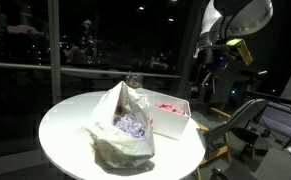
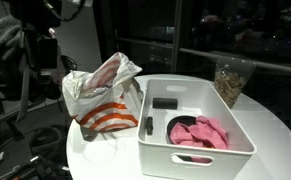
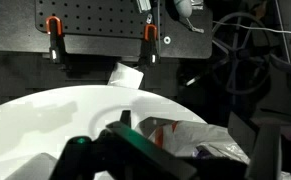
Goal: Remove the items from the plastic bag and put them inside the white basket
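In an exterior view the plastic bag slumps on the round white counter, with purple-and-white items showing in its open mouth. The white basket sits just beside it on the right. Farther right the claw hangs high, jaws apart and empty. In an exterior view the items are hidden, but orange stripes on the bag and a pink cloth inside the basket appear.
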